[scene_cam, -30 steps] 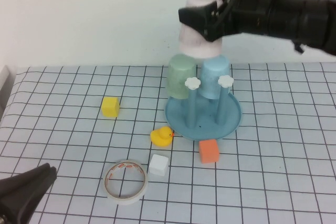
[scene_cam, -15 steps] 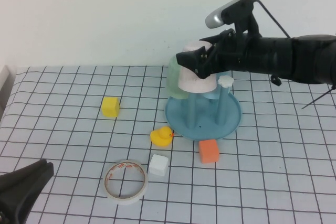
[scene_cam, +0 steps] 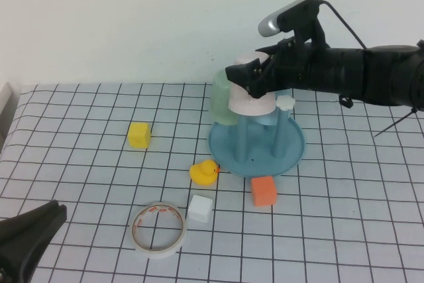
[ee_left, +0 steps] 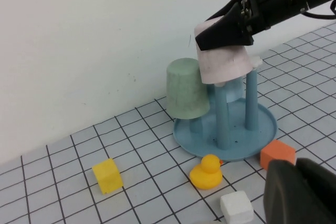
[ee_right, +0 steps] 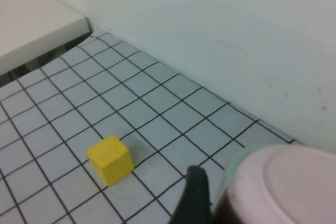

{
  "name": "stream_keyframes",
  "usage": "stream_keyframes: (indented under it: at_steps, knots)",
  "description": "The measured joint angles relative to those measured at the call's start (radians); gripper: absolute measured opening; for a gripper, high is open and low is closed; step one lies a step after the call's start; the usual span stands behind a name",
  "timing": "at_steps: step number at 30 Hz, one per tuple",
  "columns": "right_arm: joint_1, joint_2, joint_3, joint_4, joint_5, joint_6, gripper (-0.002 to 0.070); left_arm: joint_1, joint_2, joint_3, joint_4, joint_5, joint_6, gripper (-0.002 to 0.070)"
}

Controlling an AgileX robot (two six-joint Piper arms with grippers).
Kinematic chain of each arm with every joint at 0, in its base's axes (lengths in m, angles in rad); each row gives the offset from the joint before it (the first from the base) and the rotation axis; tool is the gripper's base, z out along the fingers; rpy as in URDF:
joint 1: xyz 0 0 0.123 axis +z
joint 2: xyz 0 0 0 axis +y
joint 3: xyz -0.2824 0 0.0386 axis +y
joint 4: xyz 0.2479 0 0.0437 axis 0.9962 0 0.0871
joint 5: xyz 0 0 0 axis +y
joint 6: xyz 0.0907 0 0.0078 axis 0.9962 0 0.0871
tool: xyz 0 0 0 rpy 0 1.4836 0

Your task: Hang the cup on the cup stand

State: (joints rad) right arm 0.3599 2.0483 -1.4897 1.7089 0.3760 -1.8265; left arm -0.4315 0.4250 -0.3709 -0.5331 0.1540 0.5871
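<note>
The pale pink cup hangs upside down over the front-left peg of the blue cup stand, covering that peg's knob. My right gripper is wide open around the cup's upturned base, reaching in from the right. The cup also shows in the left wrist view and the right wrist view, beside one dark finger. One peg's white knob stands free to the right. My left gripper is shut and empty at the table's near-left corner, far from the stand.
A pale green cup and a light blue cup sit inverted on the stand's rear pegs. In front lie a yellow duck, orange cube, white cube, tape roll and yellow cube. A wall stands behind.
My right gripper has brought the pink cup down from above the stand onto the front-left peg. It has barely moved in the last half second. The left arm stayed still.
</note>
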Motion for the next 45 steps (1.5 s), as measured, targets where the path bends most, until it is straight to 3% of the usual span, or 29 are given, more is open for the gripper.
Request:
stream_keyframes:
  at_steps: [8,16,22,25,28,30,35,45]
  knots:
    - [0.0,0.019,0.0,0.0,0.034,-0.033,0.0585,0.0,0.0,0.0,0.0,0.0,0.005,0.0]
    - [0.0,0.021,-0.002,0.0,0.035,-0.013,0.0632,0.0,0.0,0.0,0.0,0.0,0.009,0.0]
    - [0.0,0.005,-0.002,0.0,0.039,0.124,0.0623,0.0,0.0,0.0,0.0,0.004,0.009,0.0]
    - [0.0,-0.044,-0.002,-0.018,0.039,0.249,0.0512,0.0,-0.002,0.0,0.0,0.038,0.009,0.0]
    - [0.0,-0.113,-0.002,-0.135,0.065,0.386,0.0284,0.0,-0.016,0.0,0.001,0.105,0.009,0.0]
    - [-0.002,-0.21,-0.002,-0.308,0.153,0.516,0.0083,0.0,-0.048,0.015,0.001,0.137,-0.017,0.0]
    - [-0.002,-0.399,0.049,-0.486,0.26,0.645,0.0018,0.0,-0.125,0.094,0.004,0.127,-0.116,0.0]
    - [-0.009,-0.927,0.455,-0.516,0.125,0.655,0.001,0.0,-0.276,0.179,0.004,0.059,-0.158,0.0]
